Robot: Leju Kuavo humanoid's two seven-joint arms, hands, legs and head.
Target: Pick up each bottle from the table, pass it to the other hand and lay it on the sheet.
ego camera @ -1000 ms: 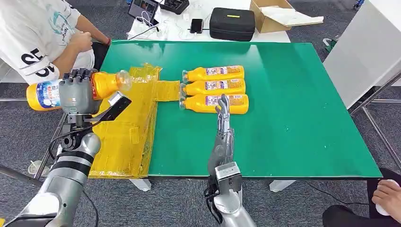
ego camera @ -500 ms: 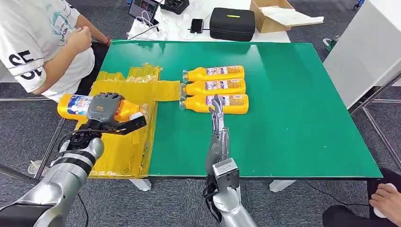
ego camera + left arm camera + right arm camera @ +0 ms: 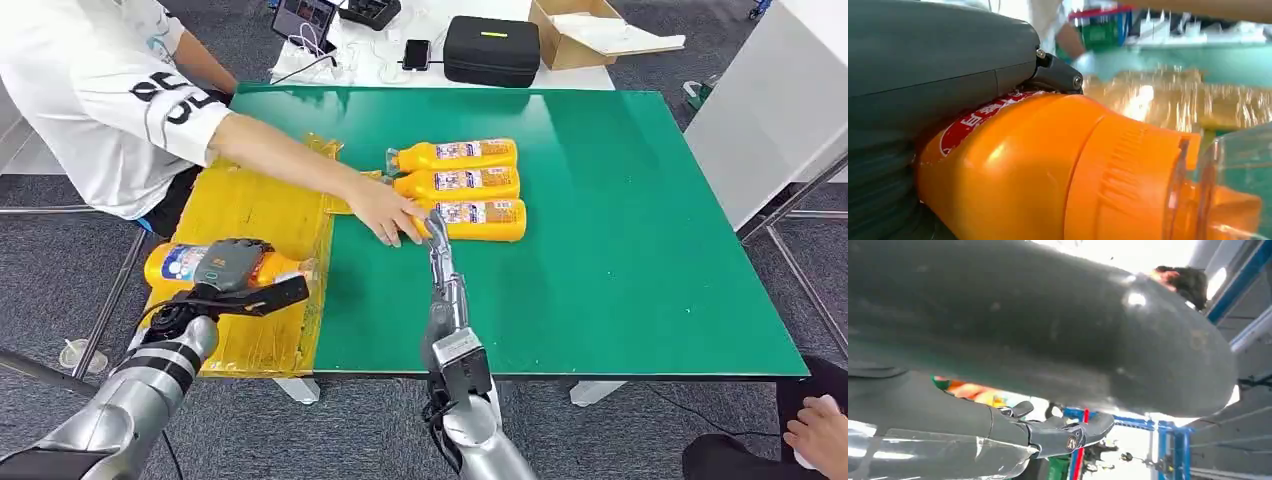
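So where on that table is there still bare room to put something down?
The green table is bare right of the three bottles to its far edge, and along the near edge beside the right hand. It is crowded at the left: a person's hand reaches to the bottles, and the left hand holds a bottle over the yellow sheet.

Head view: bright, even overhead light, sharp across green surface; shadows soft and short under bottles. Yellow sheet glossy, crinkles catch pale glare. Left wrist view: held bottle close, soft-focused, white highlights on orange plastic; background blurred, sheet glare smeared. Right wrist view: strongly backlit, window-like white area blown out, hand dark, perhaps motion-blurred; background detail mushy.
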